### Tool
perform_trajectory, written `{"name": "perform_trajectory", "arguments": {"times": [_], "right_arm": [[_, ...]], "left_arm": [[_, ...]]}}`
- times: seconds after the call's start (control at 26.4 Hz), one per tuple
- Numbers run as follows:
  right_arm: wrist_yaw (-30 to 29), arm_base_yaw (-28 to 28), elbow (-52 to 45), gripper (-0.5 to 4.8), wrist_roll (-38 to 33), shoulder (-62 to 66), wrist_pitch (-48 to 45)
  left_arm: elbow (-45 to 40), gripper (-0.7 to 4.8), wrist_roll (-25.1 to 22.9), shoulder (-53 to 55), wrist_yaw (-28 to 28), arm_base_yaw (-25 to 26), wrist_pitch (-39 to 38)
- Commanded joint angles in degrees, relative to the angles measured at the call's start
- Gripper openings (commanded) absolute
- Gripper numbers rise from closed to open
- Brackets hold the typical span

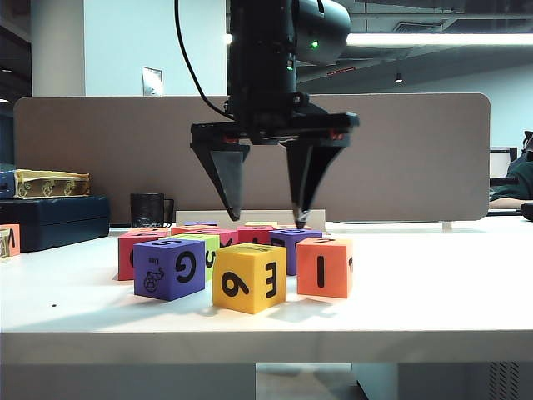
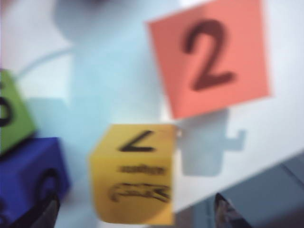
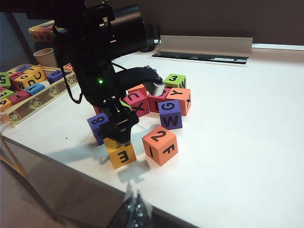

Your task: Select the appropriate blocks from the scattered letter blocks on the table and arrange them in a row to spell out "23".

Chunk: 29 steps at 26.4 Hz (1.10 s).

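The blocks look like matt foam, the orange cube [image 1: 324, 267] and the yellow cube [image 1: 249, 277] alike soft-faced with flat black print. The bench [image 1: 433, 283] under them is smooth white with a faint sheen. Above the yellow cube, the left gripper [image 1: 265, 208] is dull black plastic with open fingers [image 1: 226, 179]; the right gripper [image 3: 134, 209] is dark too.
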<state>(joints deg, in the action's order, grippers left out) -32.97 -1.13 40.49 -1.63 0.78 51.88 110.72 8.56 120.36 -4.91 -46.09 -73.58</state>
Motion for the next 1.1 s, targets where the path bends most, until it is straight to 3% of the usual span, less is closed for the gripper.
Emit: {"name": "perform_trajectory", "arguments": {"times": [0.04,0.19,0.42,0.53,0.64,0.8,1.1], "right_arm": [[0.1,0.0,0.2,-0.01,0.2,-0.6,-0.7],[0.4,0.0,0.2,-0.01,0.2,-0.6,-0.7],[3.1,0.0,0.2,-0.01,0.2,-0.6,-0.7],[3.1,0.0,0.2,-0.01,0.2,-0.6,-0.7],[3.1,0.0,0.2,-0.01,0.2,-0.6,-0.7],[3.5,0.0,0.2,-0.01,0.2,-0.6,-0.7],[3.5,0.0,0.2,-0.01,0.2,-0.6,-0.7]], "left_arm": [[0.0,4.13,-1.0,0.0,1.0,-0.1,-1.1],[-3.0,4.13,-1.6,0.0,-1.4,0.8,-1.3],[-7.1,4.01,-2.6,0.8,0.2,1.2,3.7],[-7.1,3.94,-2.6,1.9,3.7,1.1,4.5],[-7.1,3.3,-2.5,3.1,3.7,1.1,4.0],[-7.1,2.99,-2.6,3.4,3.6,1.2,3.8],[-6.7,2.32,-5.4,3.1,-7.0,2.5,1.3]]}}
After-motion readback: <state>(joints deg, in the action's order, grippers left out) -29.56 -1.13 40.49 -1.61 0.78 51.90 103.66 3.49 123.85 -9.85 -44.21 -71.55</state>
